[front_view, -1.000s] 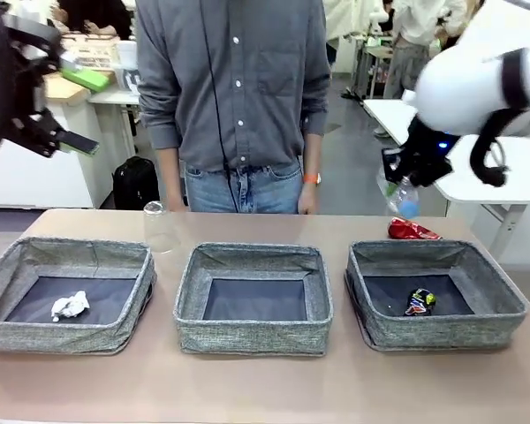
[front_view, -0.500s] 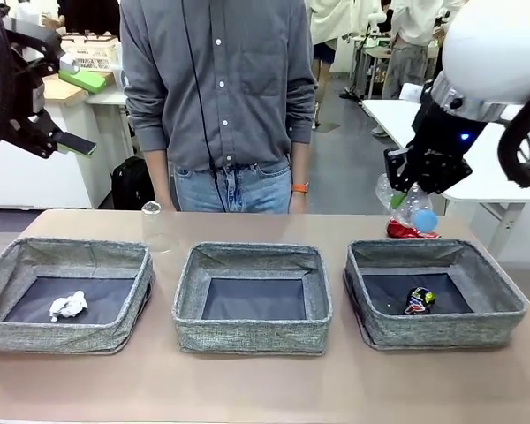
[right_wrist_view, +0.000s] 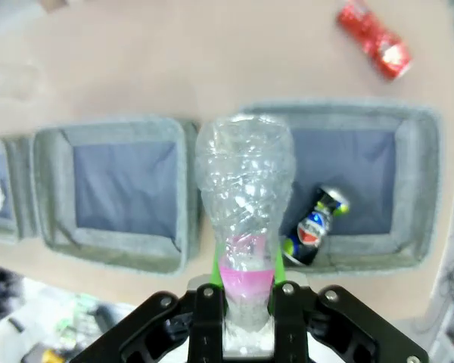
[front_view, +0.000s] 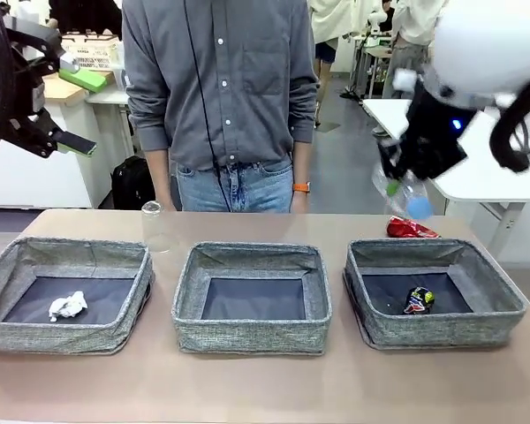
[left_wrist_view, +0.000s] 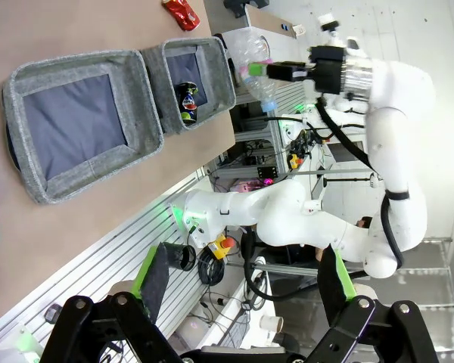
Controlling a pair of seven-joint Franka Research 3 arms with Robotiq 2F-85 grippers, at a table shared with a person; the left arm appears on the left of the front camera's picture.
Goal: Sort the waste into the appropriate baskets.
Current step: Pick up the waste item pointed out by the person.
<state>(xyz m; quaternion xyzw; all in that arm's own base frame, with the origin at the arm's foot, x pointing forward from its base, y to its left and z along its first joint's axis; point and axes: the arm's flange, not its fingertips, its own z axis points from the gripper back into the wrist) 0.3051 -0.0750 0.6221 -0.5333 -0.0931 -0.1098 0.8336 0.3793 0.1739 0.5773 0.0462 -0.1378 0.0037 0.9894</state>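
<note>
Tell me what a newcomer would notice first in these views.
The right gripper, high over the right side of the table, is shut on a clear crumpled plastic bottle with a pink label. Below, a dark drink can lies in the right-hand grey woven fabric basket, and a crushed red can lies on the table just behind it.

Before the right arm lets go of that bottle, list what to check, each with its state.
1. Grip: right gripper shut on bottle: ok.
2. Bottle above middle basket: not ok, it hangs high by the far edge of the right basket.
3. Middle basket free of litter: ok.
4. Path: left gripper open, raised far left: ok.
5. Person's hand away from baskets: ok.
</note>
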